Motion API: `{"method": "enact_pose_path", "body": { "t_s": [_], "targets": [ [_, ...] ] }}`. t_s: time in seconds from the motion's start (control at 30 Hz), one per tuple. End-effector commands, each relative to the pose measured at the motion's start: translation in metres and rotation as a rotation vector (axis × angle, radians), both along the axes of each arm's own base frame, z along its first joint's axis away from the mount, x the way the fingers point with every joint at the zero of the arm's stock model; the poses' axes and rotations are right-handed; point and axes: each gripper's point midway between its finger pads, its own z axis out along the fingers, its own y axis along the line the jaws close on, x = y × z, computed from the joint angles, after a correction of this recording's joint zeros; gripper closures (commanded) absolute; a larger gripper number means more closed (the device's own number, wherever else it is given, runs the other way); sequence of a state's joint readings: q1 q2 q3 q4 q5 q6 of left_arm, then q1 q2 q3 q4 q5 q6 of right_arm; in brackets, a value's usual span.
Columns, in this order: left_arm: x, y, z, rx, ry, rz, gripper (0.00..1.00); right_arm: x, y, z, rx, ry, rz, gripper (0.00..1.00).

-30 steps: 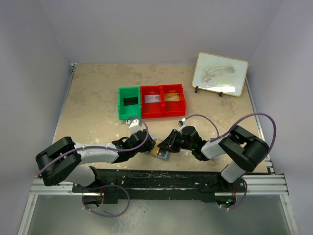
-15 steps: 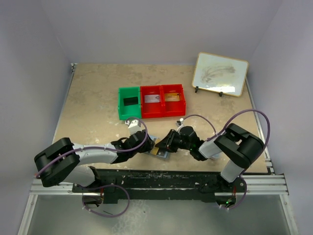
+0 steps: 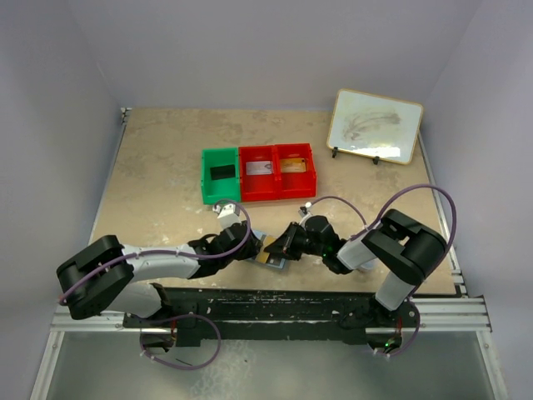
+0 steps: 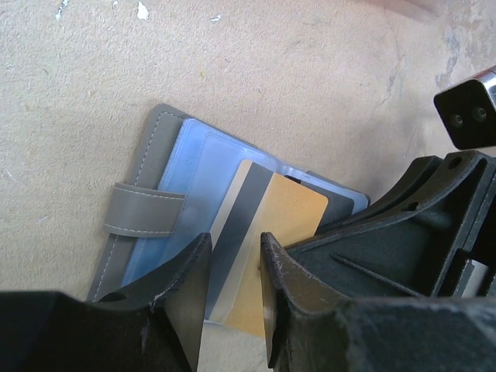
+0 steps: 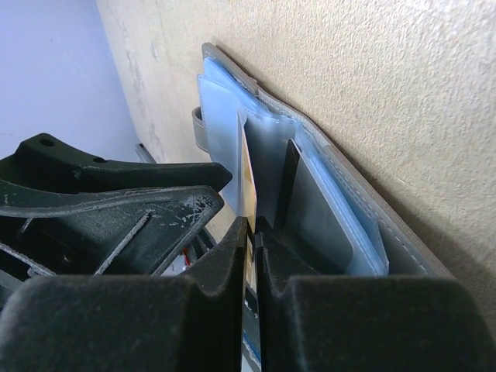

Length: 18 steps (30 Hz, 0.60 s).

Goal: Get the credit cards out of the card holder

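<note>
The card holder (image 4: 146, 211) is a grey soft wallet with a strap and clear blue sleeves, lying open on the table near the front edge (image 3: 276, 264). A gold credit card (image 4: 293, 215) with a dark stripe sticks partly out of a sleeve. My right gripper (image 5: 252, 229) is shut on this card's edge (image 5: 248, 177). In the top view it (image 3: 281, 245) meets the holder from the right. My left gripper (image 4: 235, 249) is part shut, its jaws standing over the card and the holder from the left (image 3: 253, 248). The card's far end is in plain view.
A green bin (image 3: 206, 177) and two red bins (image 3: 276, 190) stand in a row mid-table; the red ones hold a silvery card (image 3: 258, 167) and a gold card (image 3: 291, 165). A framed whiteboard (image 3: 375, 125) leans at the back right.
My right arm has crept a little to the left, closing in on the left gripper. The holder and the left arm have hardly moved.
</note>
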<state>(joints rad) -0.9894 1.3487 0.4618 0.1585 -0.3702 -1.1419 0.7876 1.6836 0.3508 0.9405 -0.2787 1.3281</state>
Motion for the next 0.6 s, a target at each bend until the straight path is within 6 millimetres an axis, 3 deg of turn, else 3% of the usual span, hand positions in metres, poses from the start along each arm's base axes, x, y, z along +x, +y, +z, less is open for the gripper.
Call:
{"method": "enact_pose_path", "body": {
  "t_s": [0.0,0.2,0.57],
  "targets": [
    [0.004,-0.001,0.009,-0.029,-0.024,0.015,0.71,0.003,0.004,0.010,0.025,-0.032,-0.003,0.93],
    [0.004,0.001,0.011,-0.024,-0.027,0.019,0.71,-0.001,-0.002,0.008,0.006,-0.011,-0.010,1.00],
    [0.003,0.007,0.004,-0.007,-0.023,0.039,0.71,-0.010,-0.011,0.008,-0.026,0.029,-0.016,1.00]
  ]
}}
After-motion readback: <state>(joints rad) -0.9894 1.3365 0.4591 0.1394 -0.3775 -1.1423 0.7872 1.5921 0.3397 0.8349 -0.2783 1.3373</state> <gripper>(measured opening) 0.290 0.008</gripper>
